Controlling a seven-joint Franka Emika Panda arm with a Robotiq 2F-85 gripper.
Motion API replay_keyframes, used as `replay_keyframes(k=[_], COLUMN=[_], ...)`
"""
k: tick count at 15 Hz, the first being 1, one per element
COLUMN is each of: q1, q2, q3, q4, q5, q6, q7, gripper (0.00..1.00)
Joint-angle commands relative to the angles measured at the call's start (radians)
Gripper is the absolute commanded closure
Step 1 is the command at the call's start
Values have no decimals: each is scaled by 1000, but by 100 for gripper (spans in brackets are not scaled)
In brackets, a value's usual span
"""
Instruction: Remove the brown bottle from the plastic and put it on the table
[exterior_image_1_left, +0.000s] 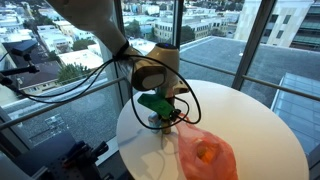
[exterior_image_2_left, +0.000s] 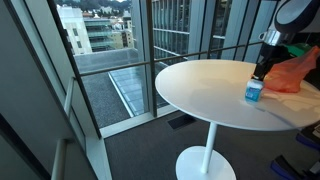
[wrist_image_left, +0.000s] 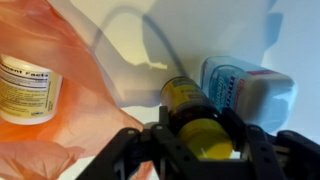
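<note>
Round white tabletop (exterior_image_1_left: 250, 115) on single white pedestal (exterior_image_2_left: 208, 138) with flat round foot. Orange plastic bag (exterior_image_1_left: 207, 155) lies crumpled on tabletop, near its edge in both exterior views. Yellow-labelled white bottle (wrist_image_left: 25, 88) shows through bag opening in wrist view. Blue-and-white container (exterior_image_2_left: 254, 92) sits on tabletop just beside bag, outside it; touching or apart: cannot tell.

On your counter (exterior_image_1_left: 262, 128), the plastic bag (wrist_image_left: 70, 35) held one bottle (wrist_image_left: 25, 90). Right of the bag in the wrist view, a second bottle (wrist_image_left: 193, 108) sat between your gripper (wrist_image_left: 200, 142) fingers, with a third bottle (wrist_image_left: 248, 90) just beside it, farther right.
</note>
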Motion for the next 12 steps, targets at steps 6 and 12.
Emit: replay_keyframes(k=[6, 12], q1=[-22, -25], q2=[10, 0], q3=[14, 22], q4=[19, 13], q5=[16, 22], q6=[-16, -32], q7=[-1, -12], gripper=[16, 0])
